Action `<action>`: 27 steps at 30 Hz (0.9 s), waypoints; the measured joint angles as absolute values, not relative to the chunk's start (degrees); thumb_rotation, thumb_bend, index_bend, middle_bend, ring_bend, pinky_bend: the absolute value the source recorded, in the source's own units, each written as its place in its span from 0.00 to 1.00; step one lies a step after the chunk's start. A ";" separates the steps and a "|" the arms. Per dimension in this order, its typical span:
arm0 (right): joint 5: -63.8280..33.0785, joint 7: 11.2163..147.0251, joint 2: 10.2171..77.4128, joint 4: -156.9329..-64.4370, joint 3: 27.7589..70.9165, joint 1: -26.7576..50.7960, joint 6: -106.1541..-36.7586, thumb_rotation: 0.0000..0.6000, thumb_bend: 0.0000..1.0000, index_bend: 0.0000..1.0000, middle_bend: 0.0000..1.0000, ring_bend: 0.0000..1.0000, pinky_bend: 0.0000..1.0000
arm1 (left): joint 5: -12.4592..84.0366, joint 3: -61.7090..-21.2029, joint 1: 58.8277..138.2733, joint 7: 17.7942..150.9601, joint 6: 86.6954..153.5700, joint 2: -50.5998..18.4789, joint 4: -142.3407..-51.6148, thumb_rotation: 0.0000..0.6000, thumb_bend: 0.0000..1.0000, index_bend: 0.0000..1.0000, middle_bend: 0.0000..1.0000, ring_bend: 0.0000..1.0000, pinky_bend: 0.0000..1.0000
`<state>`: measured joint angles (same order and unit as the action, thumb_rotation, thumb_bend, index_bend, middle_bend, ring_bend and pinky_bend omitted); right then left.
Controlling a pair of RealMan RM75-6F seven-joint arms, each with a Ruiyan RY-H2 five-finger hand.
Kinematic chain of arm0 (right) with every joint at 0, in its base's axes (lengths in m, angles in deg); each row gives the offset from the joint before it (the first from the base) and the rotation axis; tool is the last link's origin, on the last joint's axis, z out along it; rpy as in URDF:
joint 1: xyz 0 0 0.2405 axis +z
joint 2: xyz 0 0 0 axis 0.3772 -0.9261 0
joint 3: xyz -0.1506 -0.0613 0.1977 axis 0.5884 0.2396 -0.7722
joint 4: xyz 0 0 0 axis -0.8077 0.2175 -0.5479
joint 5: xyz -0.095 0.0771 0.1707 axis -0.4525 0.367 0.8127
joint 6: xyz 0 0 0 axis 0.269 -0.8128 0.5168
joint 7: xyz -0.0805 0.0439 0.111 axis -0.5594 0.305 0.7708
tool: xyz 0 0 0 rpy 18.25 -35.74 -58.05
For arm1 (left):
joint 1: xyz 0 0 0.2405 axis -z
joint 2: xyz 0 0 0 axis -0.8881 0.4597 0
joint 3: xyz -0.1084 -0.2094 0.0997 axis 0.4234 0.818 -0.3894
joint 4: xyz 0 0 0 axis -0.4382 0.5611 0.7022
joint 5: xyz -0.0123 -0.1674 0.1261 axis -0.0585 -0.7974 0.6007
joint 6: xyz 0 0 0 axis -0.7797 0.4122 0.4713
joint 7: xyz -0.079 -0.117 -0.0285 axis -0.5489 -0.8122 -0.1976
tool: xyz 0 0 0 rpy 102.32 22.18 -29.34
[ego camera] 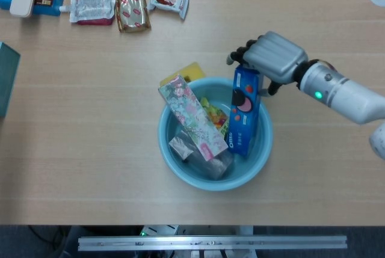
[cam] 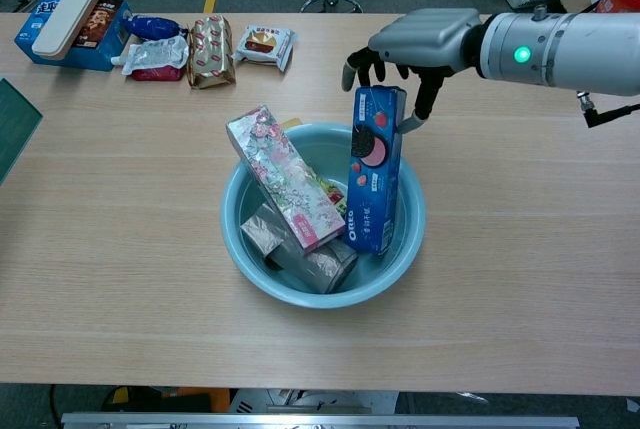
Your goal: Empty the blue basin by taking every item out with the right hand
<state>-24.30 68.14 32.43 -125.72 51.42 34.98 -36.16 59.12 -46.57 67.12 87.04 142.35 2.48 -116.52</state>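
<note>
The right hand point(cam: 415, 44) hung over the top end of the blue cookie box point(cam: 373, 169), which stood nearly upright against the far right wall of the blue basin point(cam: 405, 239). Its fingers curled down around the box top, one pressed to the side, but whether they had truly clamped on it could not be told from either view. The left hand was out of sight.

The chief risk looked to be a weak hold on a tall, narrow box. If the fingers only brushed its upper edge, a lift could tip it back into the basin or over the rim. Inside the basin, to the left of the cookie box, a flowered box point(cam: 285, 187) leaned at a slant over a silver pouch point(cam: 300, 249), with a yellow packet point(ego camera: 212, 109) between them. A falling cookie box could knock the flowered one loose. A sideways drag might also shove the light basin itself across the table point(cam: 120, 249).
</note>
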 measured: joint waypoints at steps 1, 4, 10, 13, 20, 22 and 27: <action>-24.73 68.31 31.85 -126.28 51.77 34.71 -36.39 1.00 0.14 0.25 0.36 0.33 0.42 | 59.15 -46.56 67.13 86.99 142.36 2.48 -116.51 1.00 0.36 0.40 0.38 0.31 0.31; -25.98 68.77 30.21 -127.87 52.76 33.85 -37.16 1.00 0.14 0.26 0.36 0.33 0.42 | 59.18 -46.55 67.19 86.98 142.27 2.49 -116.54 1.00 0.36 0.40 0.38 0.31 0.31; -29.14 69.96 25.29 -133.17 55.12 31.48 -38.96 1.00 0.14 0.25 0.37 0.33 0.42 | 59.40 -46.59 67.21 86.93 142.28 2.39 -116.41 1.00 0.36 0.40 0.38 0.31 0.31; -31.08 70.76 24.75 -133.94 55.99 30.87 -39.70 1.00 0.14 0.25 0.37 0.33 0.42 | 59.62 -46.56 67.42 87.04 142.08 2.37 -116.60 1.00 0.36 0.40 0.38 0.31 0.31; -32.19 71.24 26.73 -132.05 56.34 30.40 -41.62 1.00 0.14 0.41 0.47 0.46 0.59 | 60.19 -46.89 66.85 86.84 143.00 2.60 -116.89 1.00 0.36 0.40 0.38 0.31 0.31; -32.25 71.31 27.16 -131.49 56.37 30.08 -42.42 1.00 0.14 0.50 0.54 0.53 0.66 | 60.16 -46.90 66.81 86.85 143.01 2.62 -116.84 1.00 0.36 0.40 0.38 0.31 0.31; -32.12 71.45 28.20 -130.23 56.22 29.22 -44.55 1.00 0.14 0.66 0.66 0.65 0.76 | 60.43 -46.90 66.95 86.84 142.93 2.45 -116.76 1.00 0.36 0.40 0.38 0.31 0.31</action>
<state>-32.12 71.45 28.20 -130.23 56.22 29.22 -44.55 60.43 -46.90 66.95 86.84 142.93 2.45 -116.76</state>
